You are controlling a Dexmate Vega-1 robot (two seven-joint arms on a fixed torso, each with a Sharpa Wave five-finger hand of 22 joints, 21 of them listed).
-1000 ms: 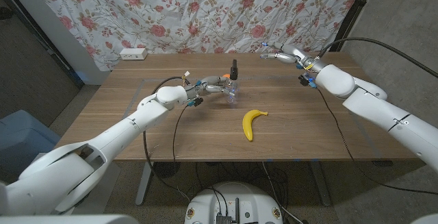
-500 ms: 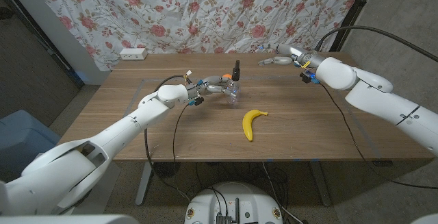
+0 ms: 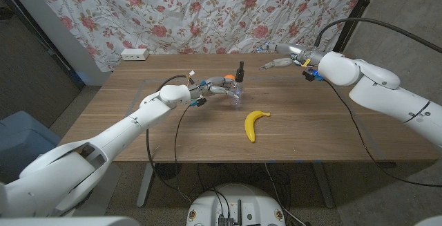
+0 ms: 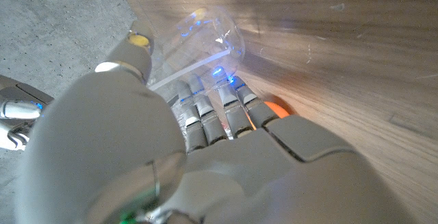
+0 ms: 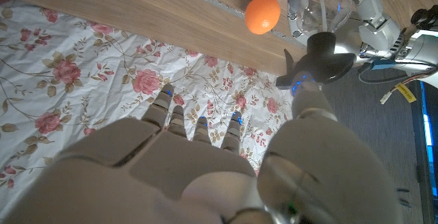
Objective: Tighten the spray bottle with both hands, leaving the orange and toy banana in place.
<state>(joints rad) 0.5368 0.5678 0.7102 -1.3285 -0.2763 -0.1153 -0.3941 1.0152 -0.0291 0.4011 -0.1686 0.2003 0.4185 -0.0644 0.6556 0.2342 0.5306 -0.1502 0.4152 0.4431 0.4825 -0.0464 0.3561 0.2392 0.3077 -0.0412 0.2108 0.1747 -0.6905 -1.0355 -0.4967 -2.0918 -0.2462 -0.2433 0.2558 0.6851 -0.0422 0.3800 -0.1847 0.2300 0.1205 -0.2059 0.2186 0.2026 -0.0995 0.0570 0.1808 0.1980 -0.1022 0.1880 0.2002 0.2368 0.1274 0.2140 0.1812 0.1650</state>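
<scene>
My left hand grips a clear spray bottle near the middle of the wooden table, and the black spray head stands up from it. In the left wrist view my fingers wrap the clear bottle. An orange sits just behind the hand, touching or nearly so; it also shows as the orange beside the spray head. The toy banana lies nearer the front. My right hand hovers to the bottle's right, fingers apart, holding nothing.
A white power strip lies at the table's back left corner. A floral curtain hangs close behind the back edge. Cables trail from both wrists, and a blue object stands off the table's left side.
My right hand has sunk slightly and its forearm has swung back and up. The bottle's spray head has shifted a little to the right in my left hand.
</scene>
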